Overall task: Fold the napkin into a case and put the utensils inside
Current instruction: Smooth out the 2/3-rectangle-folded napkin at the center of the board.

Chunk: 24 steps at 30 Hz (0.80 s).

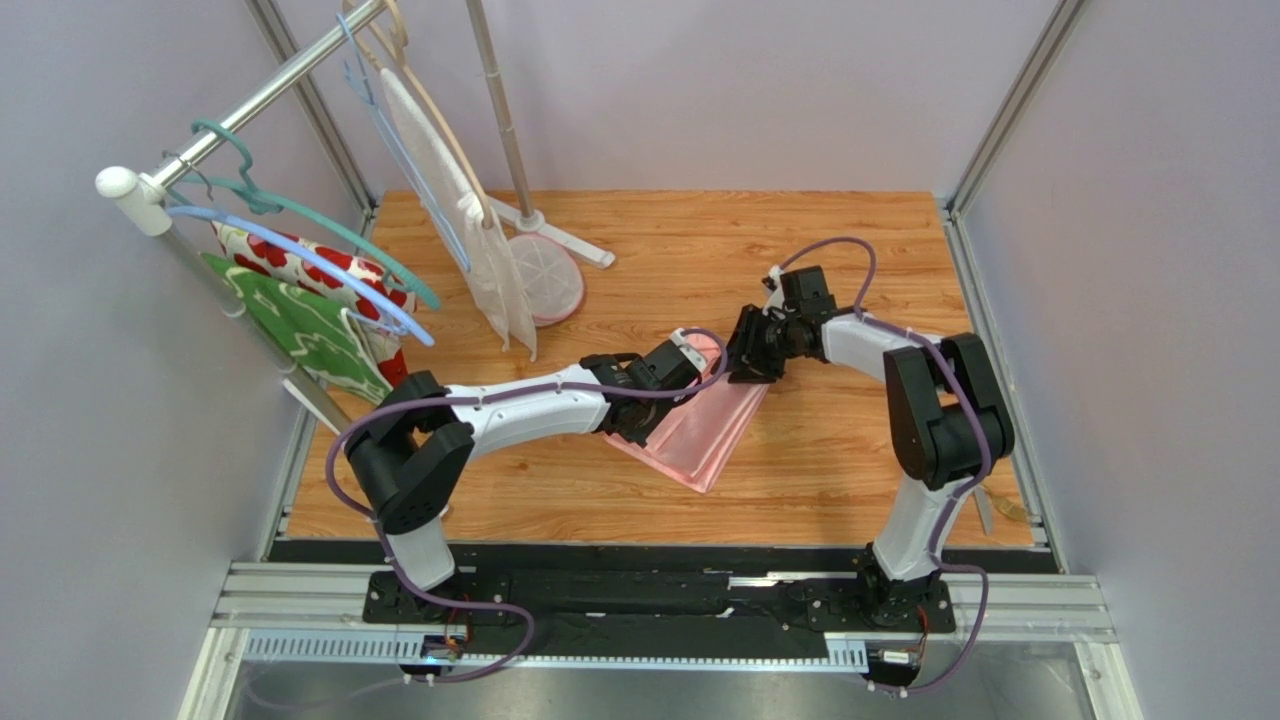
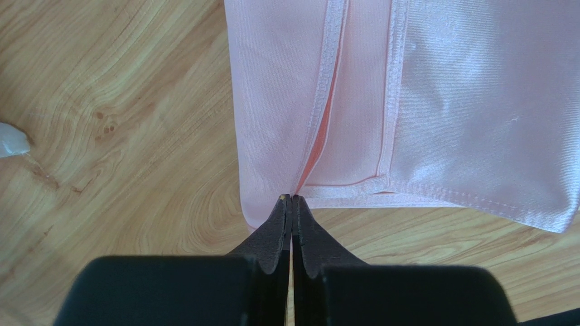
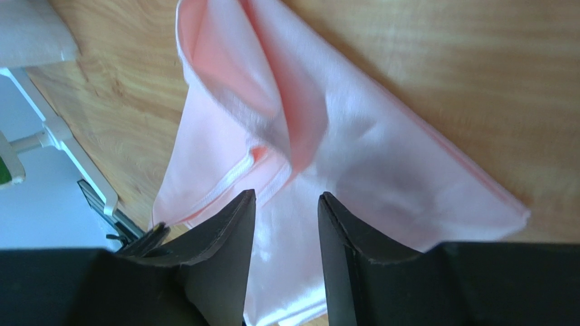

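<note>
on the wooden table point(image 1: 842, 255) between your arms, the folded napkin point(image 1: 706, 428) is lying; your left gripper point(image 2: 291, 198) is pinching its near hem, jaws closed tight, while your right gripper point(image 3: 286, 204) is hovering over it, half open, holding nothing.

left arm point(image 1: 511, 408): stretched low, forward and to the right | left end effector point(image 2: 291, 198): jaws pressed together, tips pinching hem of napkin point(image 2: 442, 102) | right arm point(image 1: 932, 405): elbow raised, forearm angled left toward centre | right end effector point(image 3: 286, 198): jaws parted, poised above cloth, near left one
</note>
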Each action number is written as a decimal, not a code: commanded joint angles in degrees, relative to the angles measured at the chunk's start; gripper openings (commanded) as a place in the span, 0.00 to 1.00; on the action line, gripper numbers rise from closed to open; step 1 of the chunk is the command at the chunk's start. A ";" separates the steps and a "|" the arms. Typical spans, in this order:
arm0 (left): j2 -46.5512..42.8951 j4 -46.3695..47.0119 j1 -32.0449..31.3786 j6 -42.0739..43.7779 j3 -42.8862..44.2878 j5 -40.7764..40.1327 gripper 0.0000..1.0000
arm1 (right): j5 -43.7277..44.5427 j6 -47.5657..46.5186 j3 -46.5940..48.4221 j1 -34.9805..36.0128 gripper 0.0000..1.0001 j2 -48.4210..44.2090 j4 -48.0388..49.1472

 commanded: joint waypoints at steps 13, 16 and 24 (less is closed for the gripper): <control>-1.13 1.30 -0.39 -4.01 3.91 13.58 0.00 | -1.11 6.37 -16.68 8.59 0.00 -8.79 11.83; -0.69 2.45 -0.39 -4.62 3.82 15.68 0.00 | -0.06 6.63 -17.39 8.50 0.00 -6.60 12.71; 2.38 6.93 -0.48 -6.73 4.26 23.16 0.00 | 0.64 7.26 -20.29 8.59 0.00 -5.89 14.92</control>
